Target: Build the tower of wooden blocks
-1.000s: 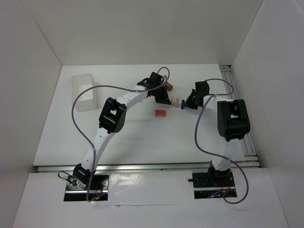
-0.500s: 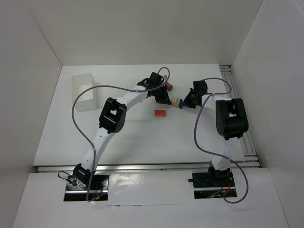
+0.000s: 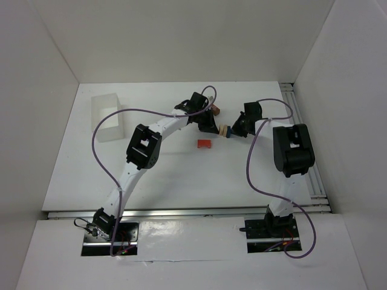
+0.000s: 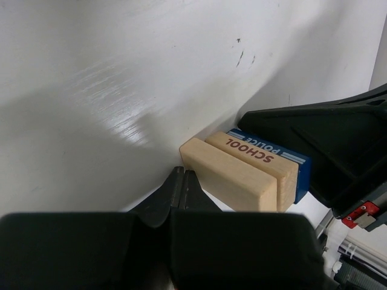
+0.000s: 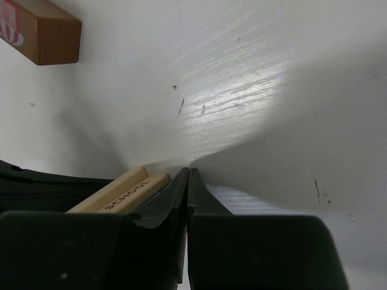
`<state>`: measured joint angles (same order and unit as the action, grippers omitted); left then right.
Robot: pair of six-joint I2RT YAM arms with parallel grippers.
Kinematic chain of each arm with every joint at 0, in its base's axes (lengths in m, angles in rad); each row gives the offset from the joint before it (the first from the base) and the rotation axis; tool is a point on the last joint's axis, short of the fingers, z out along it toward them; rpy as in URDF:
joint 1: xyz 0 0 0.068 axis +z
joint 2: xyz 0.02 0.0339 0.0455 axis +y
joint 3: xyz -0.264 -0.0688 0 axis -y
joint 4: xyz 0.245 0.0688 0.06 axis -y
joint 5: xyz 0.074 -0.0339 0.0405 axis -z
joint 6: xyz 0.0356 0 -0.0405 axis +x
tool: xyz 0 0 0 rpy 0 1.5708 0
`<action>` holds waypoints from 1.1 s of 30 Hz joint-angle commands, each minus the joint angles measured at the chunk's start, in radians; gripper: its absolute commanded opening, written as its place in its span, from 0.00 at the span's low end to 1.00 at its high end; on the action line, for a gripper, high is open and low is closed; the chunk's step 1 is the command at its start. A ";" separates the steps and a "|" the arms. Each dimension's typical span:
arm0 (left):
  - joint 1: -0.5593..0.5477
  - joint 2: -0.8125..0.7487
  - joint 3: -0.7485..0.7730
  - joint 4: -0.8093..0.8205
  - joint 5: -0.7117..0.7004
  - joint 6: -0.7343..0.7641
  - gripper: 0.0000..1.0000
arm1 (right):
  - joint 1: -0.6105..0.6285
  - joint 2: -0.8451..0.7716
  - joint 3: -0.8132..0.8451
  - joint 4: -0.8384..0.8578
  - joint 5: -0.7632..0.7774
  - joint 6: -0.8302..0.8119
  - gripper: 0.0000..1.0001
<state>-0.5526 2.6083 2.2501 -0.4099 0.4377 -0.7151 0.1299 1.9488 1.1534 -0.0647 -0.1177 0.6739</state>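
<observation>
Three small blocks stand pressed in a row on the table: two pale wood blocks (image 4: 227, 175), the second (image 4: 259, 158) printed SCHOOL, and a blue block (image 4: 300, 164) printed POLICE. My left gripper (image 4: 182, 176) is shut and empty, its tips against the near end of the first pale block. My right gripper (image 5: 189, 176) is also shut and empty, pressed to the blue side of the row. In the top view the row (image 3: 224, 130) sits between the left gripper (image 3: 213, 128) and the right gripper (image 3: 235, 133). A brown block (image 3: 216, 110) lies just behind, and an orange-red block (image 3: 204, 143) lies in front.
A translucent white tub (image 3: 106, 118) stands at the back left of the table. The brown block (image 5: 45, 30) shows at the upper left of the right wrist view. Metal rails (image 3: 302, 139) run along the table's right and near edges.
My right gripper has moved left, sliding the blue block up against the pale blocks. The left arm has stayed in place.
</observation>
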 commanded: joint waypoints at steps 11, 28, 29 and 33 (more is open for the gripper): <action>-0.007 0.032 -0.003 0.006 0.029 0.008 0.00 | 0.024 0.056 0.023 -0.018 0.036 0.012 0.04; -0.007 -0.065 -0.109 0.005 -0.043 0.036 0.00 | 0.024 -0.024 0.032 -0.096 0.165 0.003 0.17; -0.007 -0.065 -0.109 -0.009 -0.044 0.036 0.00 | 0.024 -0.024 0.032 -0.096 0.165 -0.007 0.17; -0.007 -0.074 -0.084 -0.041 -0.079 0.055 0.00 | 0.013 -0.033 0.023 -0.096 0.145 -0.007 0.17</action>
<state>-0.5552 2.5675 2.1674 -0.3626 0.4282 -0.7055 0.1478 1.9511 1.1797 -0.0902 -0.0067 0.6865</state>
